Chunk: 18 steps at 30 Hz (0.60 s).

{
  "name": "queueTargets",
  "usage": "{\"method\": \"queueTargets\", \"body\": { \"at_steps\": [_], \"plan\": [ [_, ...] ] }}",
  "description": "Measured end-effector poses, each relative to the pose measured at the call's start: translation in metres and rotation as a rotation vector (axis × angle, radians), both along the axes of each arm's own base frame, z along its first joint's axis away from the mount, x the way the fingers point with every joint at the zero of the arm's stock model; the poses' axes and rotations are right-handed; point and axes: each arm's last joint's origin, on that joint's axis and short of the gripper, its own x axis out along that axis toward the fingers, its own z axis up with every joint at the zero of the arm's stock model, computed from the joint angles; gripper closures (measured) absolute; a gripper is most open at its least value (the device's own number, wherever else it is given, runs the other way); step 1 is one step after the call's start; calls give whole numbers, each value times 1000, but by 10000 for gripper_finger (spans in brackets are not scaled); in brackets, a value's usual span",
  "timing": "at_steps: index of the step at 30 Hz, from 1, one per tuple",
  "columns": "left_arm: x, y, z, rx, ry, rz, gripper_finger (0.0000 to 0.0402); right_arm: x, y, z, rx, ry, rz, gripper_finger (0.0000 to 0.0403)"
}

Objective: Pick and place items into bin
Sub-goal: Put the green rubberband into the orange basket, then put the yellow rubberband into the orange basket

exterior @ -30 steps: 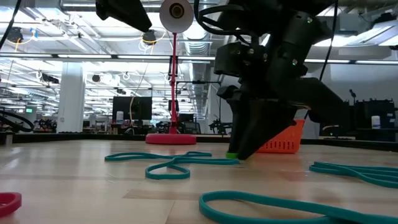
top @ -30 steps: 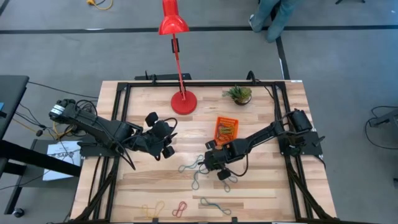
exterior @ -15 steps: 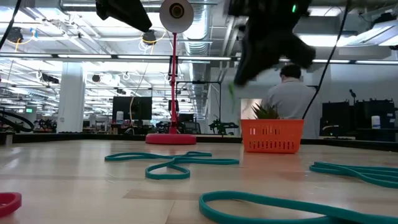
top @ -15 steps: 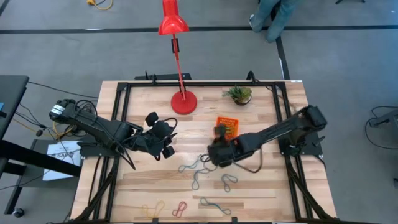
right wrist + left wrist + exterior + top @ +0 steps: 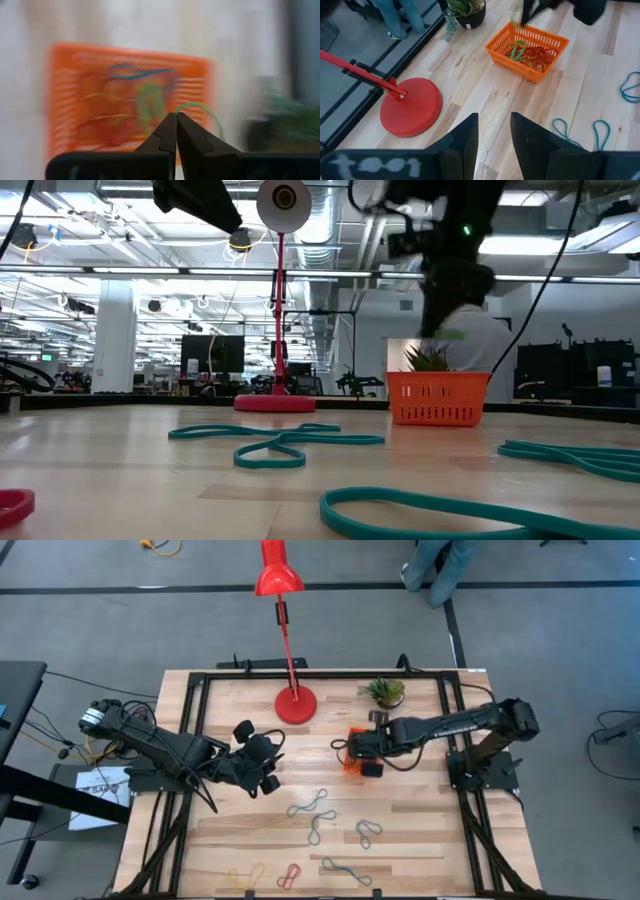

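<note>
The orange bin (image 5: 520, 70) stands on the table right of the red lamp base and holds several bands; it also shows in the low view (image 5: 440, 402) and the right wrist view (image 5: 75, 100). My right gripper (image 5: 360, 752) hovers over it, shut on a green band (image 5: 200, 111). Several teal bands (image 5: 310, 806) lie flat mid-table, and a yellow (image 5: 247, 877) and a red one (image 5: 289, 875) lie near the front edge. My left gripper (image 5: 494, 130) waits open and empty, left of centre (image 5: 262, 764). My right gripper pinches the green band between its two fingertips (image 5: 170, 125). The fingers come from above. A small loop of the band (image 5: 189, 105) sticks out past the tips. The band (image 5: 445, 335) is lifted clear, above the bin's rim.
The red lamp base (image 5: 295, 705) and its pole stand at the far middle, and a small potted plant (image 5: 385, 692) stands behind the bin. Black frame rails (image 5: 190, 740) run along the table's sides. A person's legs (image 5: 440, 565) show beyond the far edge.
My right gripper has risen from the table by the teal bands with the green band. It has swung toward the far edge and now hangs over the bin. The green band is lifted clear of the table. The teal bands have stayed put.
</note>
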Motion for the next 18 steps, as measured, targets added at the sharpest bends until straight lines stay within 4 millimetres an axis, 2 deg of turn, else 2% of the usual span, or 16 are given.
{"method": "queueTargets", "body": {
  "at_steps": [3,8,12,18],
  "plan": [
    [-1,0,-2,-21,33,-24,297,10,-4,-21,108,-24,21,401],
    [-2,-1,-2,-39,41,-37,297,13,-7,-43,109,84,1,398],
    [-3,0,-3,-35,45,-23,297,18,-11,-58,116,121,-12,378],
    [-3,0,-3,-41,41,-15,297,18,-13,-62,150,153,36,334]
  ]
}}
